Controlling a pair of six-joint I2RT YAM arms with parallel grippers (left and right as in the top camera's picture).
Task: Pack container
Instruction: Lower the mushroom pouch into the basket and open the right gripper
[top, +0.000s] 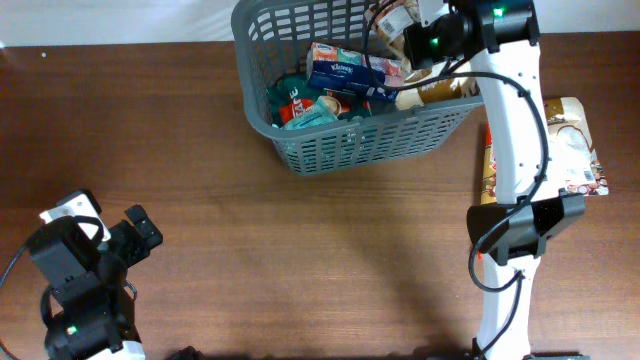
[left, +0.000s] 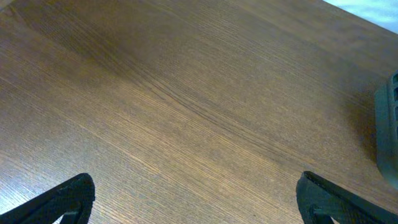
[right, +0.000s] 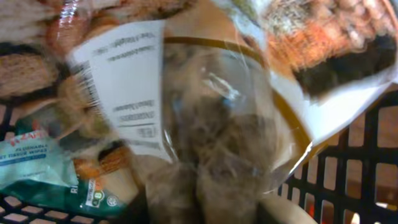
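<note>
The container (top: 262, 122), a large dark grey slotted basket, stands at the table's back centre and holds several grocery packets, among them a blue one (top: 340, 72) and a teal one (top: 305, 115). My right gripper (top: 405, 32) hangs over the basket's back right corner, right by a clear bag (top: 395, 18). The right wrist view is filled by this clear bag of brown contents (right: 211, 124) with a white label (right: 127, 87), blurred, above the basket's wall (right: 348, 180); it hides my fingers. My left gripper (top: 140, 232) (left: 196, 190) is open over bare wood at the front left.
A white and brown packet (top: 570, 145) lies on the table right of the basket, and an orange packet (top: 489, 165) is partly under my right arm. The basket's edge (left: 388, 130) shows at the right of the left wrist view.
</note>
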